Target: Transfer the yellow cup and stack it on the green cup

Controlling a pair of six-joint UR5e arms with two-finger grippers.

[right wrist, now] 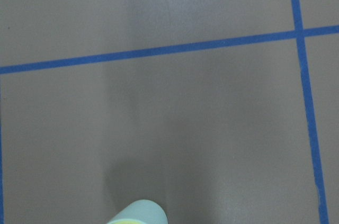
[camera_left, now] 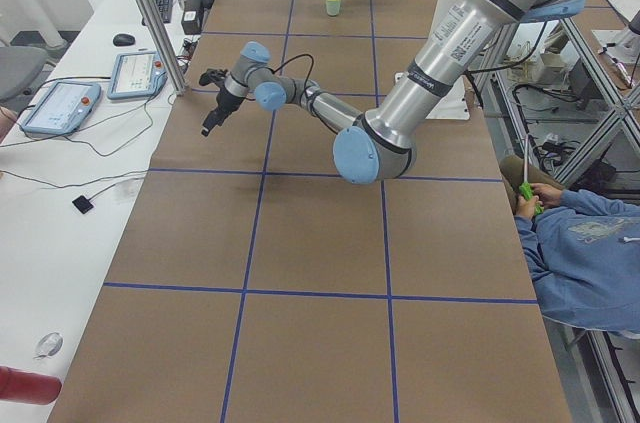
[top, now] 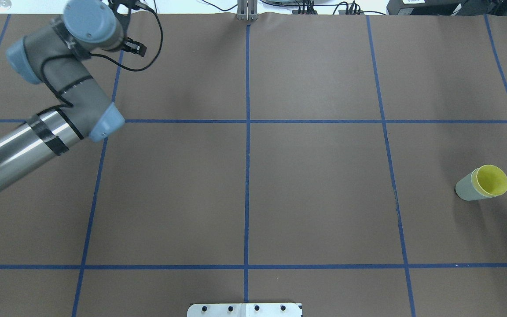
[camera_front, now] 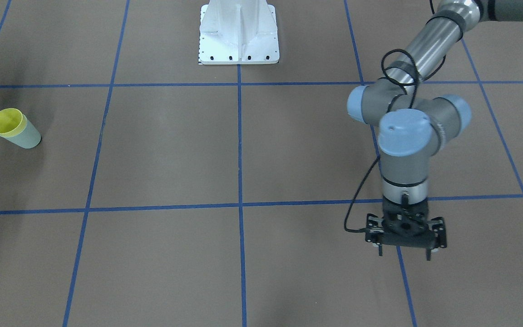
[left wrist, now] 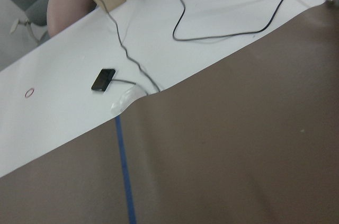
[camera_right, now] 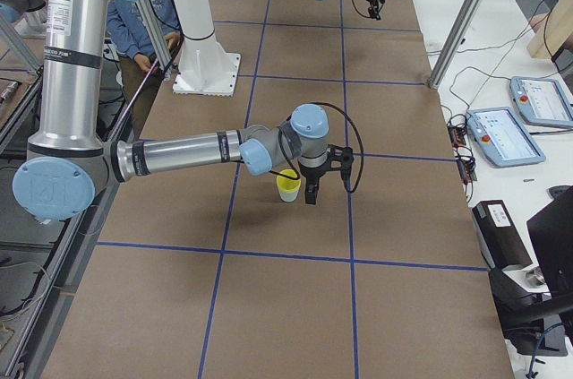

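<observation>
Yellow in mint: seeing the yellow cup (camera_front: pixel 7 121) sitting nested in the green cup (camera_front: pixel 25 136), standing upright near the tabletop's right edge. Holding the left gripper (camera_front: pixel 404 253) wide and empty near the operators' edge. Hanging the right gripper (camera_right: pixel 327 186) just beside the cups; keeping it wide open.

Brushed-silver tubing on the left arm (camera_front: pixel 429 41), banded with black tape; dark grey joint housings capped in pale blue. Thin black cable (camera_front: pixel 355 200) looped alongside. Black skeletal left gripper (camera_front: pixel 404 254), slim jaws. Same colours on the right arm (camera_right: pixel 179 153). White bolted pedestal base (camera_front: pixel 239 34).
</observation>
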